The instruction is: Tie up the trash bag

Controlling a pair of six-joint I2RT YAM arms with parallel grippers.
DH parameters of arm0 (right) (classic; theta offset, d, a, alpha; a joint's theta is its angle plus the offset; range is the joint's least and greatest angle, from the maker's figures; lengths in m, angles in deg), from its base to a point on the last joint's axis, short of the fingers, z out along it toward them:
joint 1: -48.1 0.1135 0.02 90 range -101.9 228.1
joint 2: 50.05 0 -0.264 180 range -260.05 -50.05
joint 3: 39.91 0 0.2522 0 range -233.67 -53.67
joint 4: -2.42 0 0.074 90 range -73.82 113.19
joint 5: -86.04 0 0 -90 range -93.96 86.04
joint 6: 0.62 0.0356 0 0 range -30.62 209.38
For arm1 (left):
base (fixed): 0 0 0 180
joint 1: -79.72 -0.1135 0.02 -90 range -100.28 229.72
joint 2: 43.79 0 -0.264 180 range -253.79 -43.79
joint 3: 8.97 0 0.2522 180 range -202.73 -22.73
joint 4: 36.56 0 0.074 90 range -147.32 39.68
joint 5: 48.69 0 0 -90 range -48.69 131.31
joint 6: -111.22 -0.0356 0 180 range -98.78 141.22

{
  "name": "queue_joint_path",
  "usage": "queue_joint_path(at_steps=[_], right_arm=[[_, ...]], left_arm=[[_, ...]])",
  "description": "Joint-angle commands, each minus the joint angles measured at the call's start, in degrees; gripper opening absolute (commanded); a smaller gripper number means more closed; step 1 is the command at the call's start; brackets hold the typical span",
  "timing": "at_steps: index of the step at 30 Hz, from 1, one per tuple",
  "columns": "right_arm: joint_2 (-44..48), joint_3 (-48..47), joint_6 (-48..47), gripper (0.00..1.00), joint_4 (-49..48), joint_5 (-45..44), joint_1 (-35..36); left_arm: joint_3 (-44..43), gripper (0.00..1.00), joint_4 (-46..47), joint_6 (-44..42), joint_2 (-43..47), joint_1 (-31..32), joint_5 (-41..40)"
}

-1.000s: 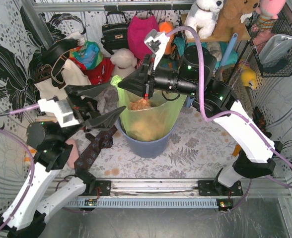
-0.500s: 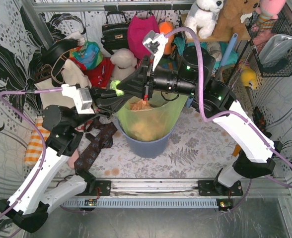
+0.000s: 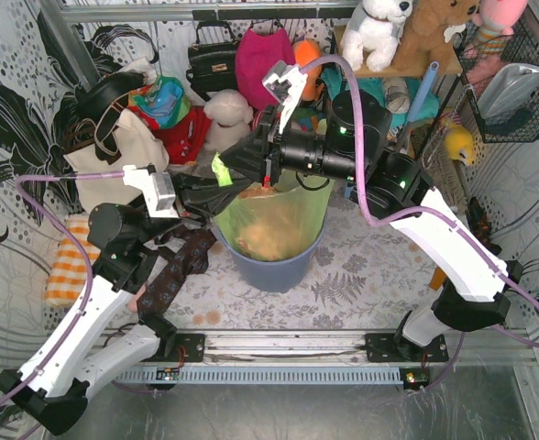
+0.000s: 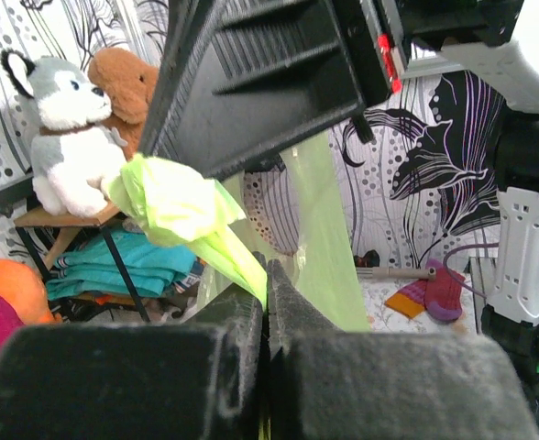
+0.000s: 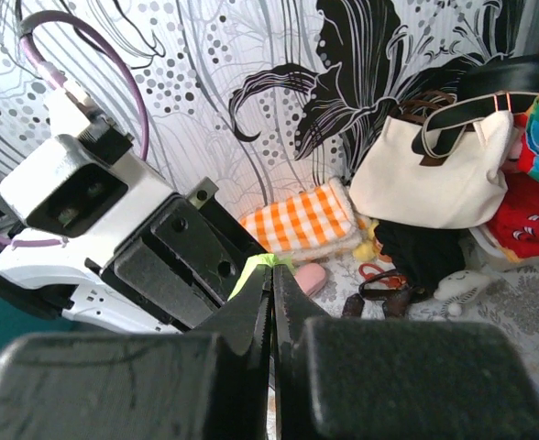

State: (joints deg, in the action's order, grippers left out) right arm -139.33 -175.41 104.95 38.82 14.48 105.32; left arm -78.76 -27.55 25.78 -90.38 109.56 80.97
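The trash bag [image 3: 279,220], thin lime-green plastic with orange-brown paper showing through, sits in a blue-grey bin [image 3: 274,268] at the table's middle. Its rim is drawn up at the back left into a bunched flap [image 3: 221,170]. My left gripper [image 3: 216,186] is shut on that green plastic; in the left wrist view the film [image 4: 228,247] runs down between the closed fingers. My right gripper [image 3: 228,165] reaches in from the right and is shut on the same flap, a green tip [image 5: 271,262] showing at its fingertips [image 5: 288,280]. The two grippers meet tip to tip.
A white tote bag [image 3: 114,156], red and black bags and plush toys crowd the back. An orange-checked cloth [image 3: 66,270] lies at left. A dark patterned cloth [image 3: 173,270] lies beside the bin. A wire basket [image 3: 517,82] hangs at right.
My left arm swung in from the left toward the bag's rim and its jaws closed on the green flap. The right gripper held its grip, shifting slightly.
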Motion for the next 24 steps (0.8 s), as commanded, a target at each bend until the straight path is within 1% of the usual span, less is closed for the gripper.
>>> queue_joint_path(at_steps=[1, 9, 17, 20, 22, 23, 24], right_arm=[[2.0, 0.0, 0.9, 0.00, -6.1, -4.1, -0.2], [2.6, 1.1, 1.8, 0.00, -8.5, -6.9, -0.2], [2.8, 1.7, 2.2, 0.00, -9.3, -7.7, -0.2], [2.4, 0.5, 1.4, 0.00, -6.6, -7.6, -0.2], [2.0, -1.1, 0.9, 0.00, -2.9, -8.2, -0.2], [1.8, -1.9, 0.6, 0.05, -0.9, -8.2, -0.2], [1.7, -2.3, 0.4, 0.16, 0.8, -7.8, -0.3]], left_arm=[[2.6, 0.06, 2.0, 1.1, 0.0, -0.1, 1.3], [6.3, 0.06, 2.2, 1.4, 0.6, -0.1, -0.6], [10.1, 0.05, 5.0, 3.3, 1.4, -0.1, -2.1], [10.0, 0.03, 4.8, 3.2, 1.7, -0.1, -3.0], [9.8, 0.03, 4.8, 3.0, 2.1, -0.1, -3.2], [9.5, 0.03, 4.7, 3.0, 2.3, -0.1, -3.1], [9.2, 0.03, 4.6, 3.0, 2.4, -0.1, -2.9]])
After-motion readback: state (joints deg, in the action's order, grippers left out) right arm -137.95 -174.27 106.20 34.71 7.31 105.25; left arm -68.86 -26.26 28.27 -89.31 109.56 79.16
